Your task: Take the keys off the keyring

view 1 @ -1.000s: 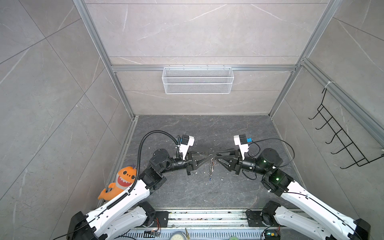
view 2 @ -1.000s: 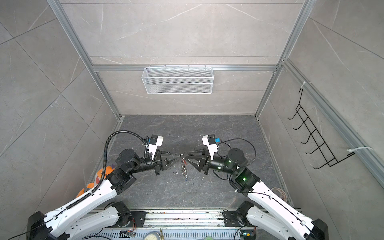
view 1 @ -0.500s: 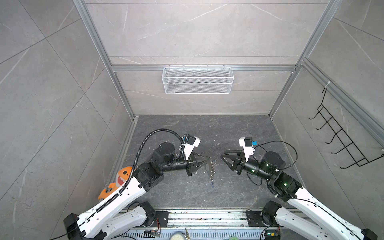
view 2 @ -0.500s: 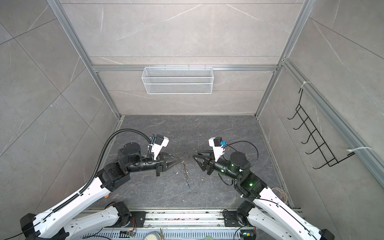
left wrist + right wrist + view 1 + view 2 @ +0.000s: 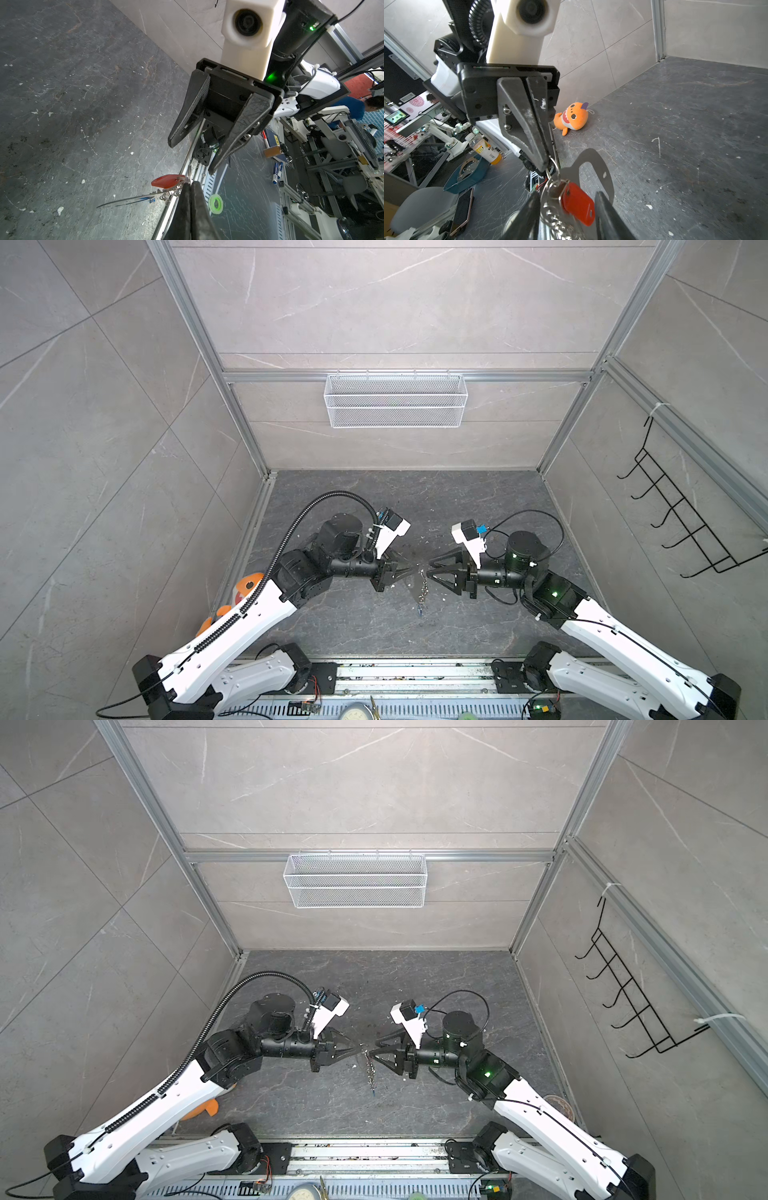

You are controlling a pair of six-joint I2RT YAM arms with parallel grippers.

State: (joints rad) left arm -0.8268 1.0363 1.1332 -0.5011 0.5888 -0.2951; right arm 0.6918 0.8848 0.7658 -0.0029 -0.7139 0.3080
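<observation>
Keyring (image 5: 589,154), flat matte grey metal plate with oval cutout plus silver link chain (image 5: 556,220), dangles from left gripper (image 5: 545,166), which is clenched tight on its upper end, with glossy rounded red-tagged key (image 5: 578,204) hanging just below left gripper between right gripper's (image 5: 192,156) parted, released jaws.

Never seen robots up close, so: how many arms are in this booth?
2: the left arm comes in from the near left, the right arm from the near right. None seems hidden.
</observation>
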